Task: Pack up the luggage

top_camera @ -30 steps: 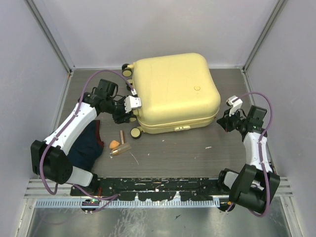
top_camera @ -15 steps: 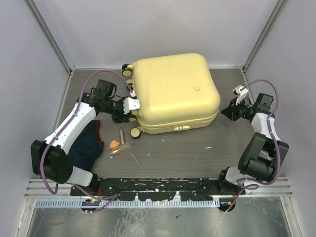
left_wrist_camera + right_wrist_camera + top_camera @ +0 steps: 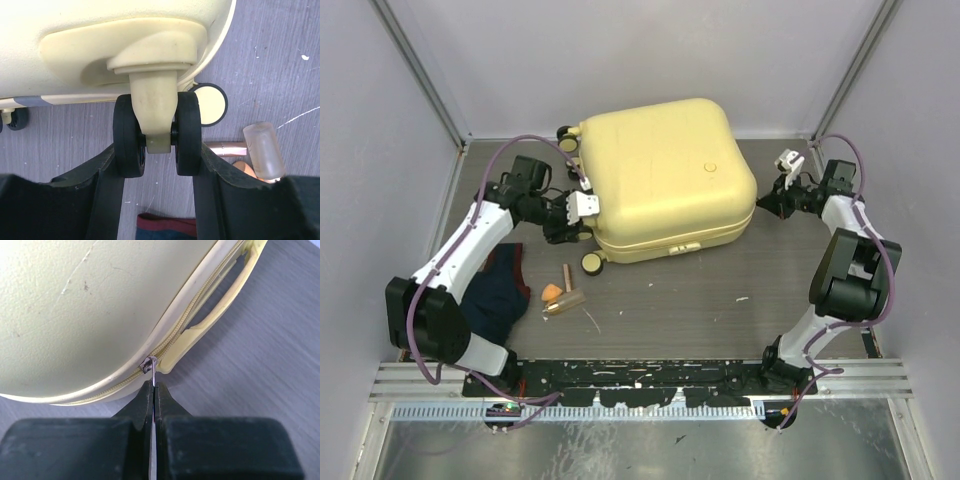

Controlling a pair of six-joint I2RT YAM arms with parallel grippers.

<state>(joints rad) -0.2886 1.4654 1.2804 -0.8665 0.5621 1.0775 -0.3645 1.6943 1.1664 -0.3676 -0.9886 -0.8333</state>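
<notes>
Grey wood-grain table (image 3: 670, 300); pale-yellow hard-shell suitcase (image 3: 665, 180) — stiff, slick, best held by fittings: left gripper (image 3: 159, 150) clamps its black twin wheel (image 3: 189, 132) between the jaws, right gripper (image 3: 152, 389) seemingly pinches the metal zipper pull (image 3: 150, 365).

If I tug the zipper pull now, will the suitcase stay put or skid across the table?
Probably skids little: the left gripper clamps a wheel, anchoring the luggage. Lying flat on its shell, it likely slides rather than rolls. The thin zipper pull in the right gripper may slip.
</notes>
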